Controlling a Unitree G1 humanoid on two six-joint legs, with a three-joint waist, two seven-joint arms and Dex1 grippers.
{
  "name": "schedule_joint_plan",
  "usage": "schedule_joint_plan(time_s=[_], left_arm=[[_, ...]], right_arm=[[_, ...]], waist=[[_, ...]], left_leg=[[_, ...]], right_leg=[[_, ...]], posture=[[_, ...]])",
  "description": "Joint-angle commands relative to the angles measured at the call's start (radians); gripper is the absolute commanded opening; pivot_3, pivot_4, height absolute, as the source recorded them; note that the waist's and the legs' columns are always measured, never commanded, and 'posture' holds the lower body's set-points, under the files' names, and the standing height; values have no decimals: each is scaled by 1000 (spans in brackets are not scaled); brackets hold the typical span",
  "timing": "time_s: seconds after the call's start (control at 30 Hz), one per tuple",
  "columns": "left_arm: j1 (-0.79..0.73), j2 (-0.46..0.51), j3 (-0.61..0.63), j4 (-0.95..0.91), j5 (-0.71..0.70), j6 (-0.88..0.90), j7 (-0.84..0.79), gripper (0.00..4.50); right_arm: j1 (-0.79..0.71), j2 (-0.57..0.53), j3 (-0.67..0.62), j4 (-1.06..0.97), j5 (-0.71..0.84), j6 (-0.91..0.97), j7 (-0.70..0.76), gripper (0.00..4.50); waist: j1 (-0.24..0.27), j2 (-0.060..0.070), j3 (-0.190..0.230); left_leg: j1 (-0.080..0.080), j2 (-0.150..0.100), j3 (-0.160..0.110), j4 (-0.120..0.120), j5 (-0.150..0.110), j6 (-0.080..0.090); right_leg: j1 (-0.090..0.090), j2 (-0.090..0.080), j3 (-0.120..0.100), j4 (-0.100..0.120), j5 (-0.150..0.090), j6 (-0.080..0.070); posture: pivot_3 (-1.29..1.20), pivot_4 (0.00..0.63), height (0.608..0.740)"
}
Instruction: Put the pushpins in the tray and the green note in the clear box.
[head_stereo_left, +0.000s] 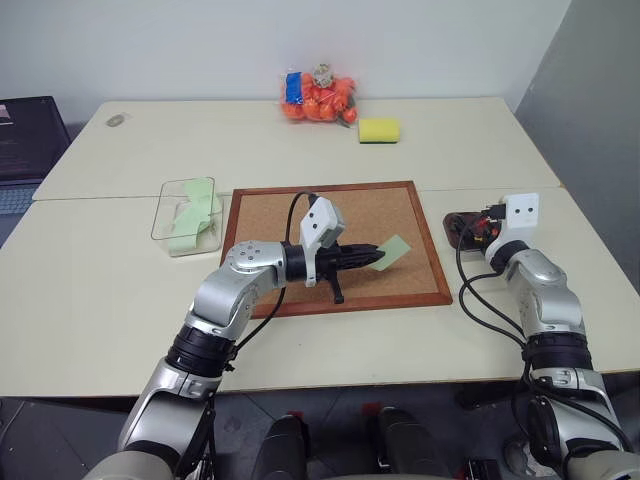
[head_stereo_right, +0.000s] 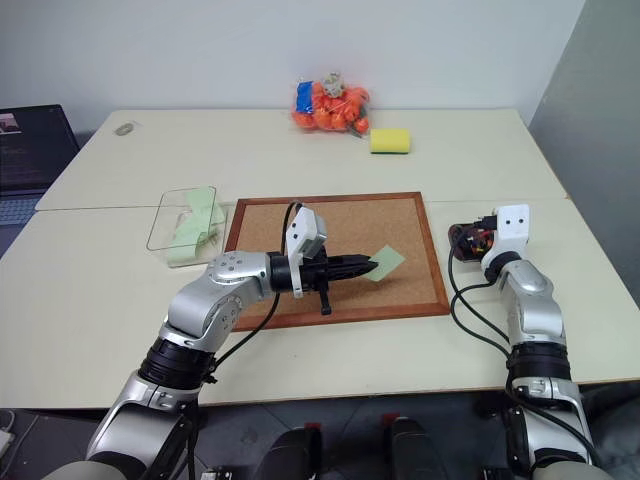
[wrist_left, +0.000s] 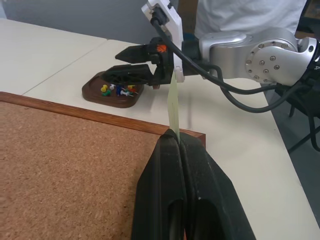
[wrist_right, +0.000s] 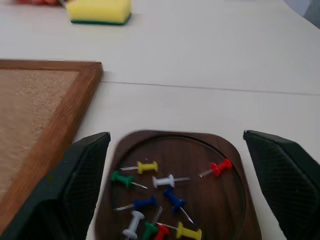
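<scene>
Pinched by one corner in the closed left hand (head_stereo_left: 378, 256) above the corkboard (head_stereo_left: 400, 210), the green note (head_stereo_left: 396, 250) may slip or fold before the clear box (head_stereo_left: 168, 218) is reached; the right hand (wrist_right: 175, 165) is spread over the tray (wrist_right: 227, 200) of pushpins (wrist_right: 155, 197).

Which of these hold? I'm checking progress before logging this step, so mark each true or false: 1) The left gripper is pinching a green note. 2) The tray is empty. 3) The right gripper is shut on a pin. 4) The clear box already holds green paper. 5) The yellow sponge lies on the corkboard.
1) True: the left gripper is shut on the green note above the corkboard.
2) False: the tray holds several pushpins, among them red, green, yellow, blue and white ones.
3) False: the right gripper is open, its fingers either side of the tray, holding nothing.
4) True: the clear box has pale green paper in it.
5) False: the yellow sponge lies on the table beyond the corkboard.
</scene>
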Motion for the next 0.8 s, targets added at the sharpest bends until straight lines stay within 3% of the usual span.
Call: schedule_joint_plan(time_s=[0.03, 0.2, 0.37, 0.53, 0.7, 0.8], left_arm=[[-18, -20, 84, -10, 3, -20, 78, 0], [-1, -30, 200, -50, 39, -11, 268, 0], [38, -62, 315, -84, 151, -35, 560, 0], [57, -79, 455, -97, 233, -43, 813, 0], [57, -68, 533, -36, 274, -41, 934, 0], [21, -92, 587, 54, 259, -42, 1002, 493]], right_arm=[[73, -22, 21, -233, 115, 3, 174, 4434], [132, -37, 84, -469, 199, 105, 253, 4434], [131, -25, 169, -594, 259, 196, 300, 4434], [115, -26, 236, -652, 294, 243, 346, 4434], [80, -2, 266, -650, 309, 263, 355, 4434], [69, 2, 281, -618, 287, 238, 368, 4500]], waist=[[3, 0, 0], [4, 0, 0], [9, 0, 0], [13, -1, 0], [15, -2, 1], [16, -3, 1]], left_leg=[[0, 0, 0, 0, 0, 0], [0, 0, 0, 0, 0, 0], [0, 0, -1, 0, 0, 0], [-1, 0, -2, 0, 0, 0], [-1, 0, -2, 1, 0, 0], [-1, 0, -2, 1, 0, 0]], right_leg=[[0, 0, 0, 0, 0, 0], [0, 0, 0, 0, 0, 0], [0, 0, 0, 0, 0, 0], [0, 0, -1, -1, 0, 0], [0, -1, -2, -1, 0, 0], [0, -1, -2, -1, 0, 0]], posture=[[0, 150, 740], [0, 150, 740], [0, 150, 740], [0, 150, 740], [0, 150, 740], [0, 150, 740]])
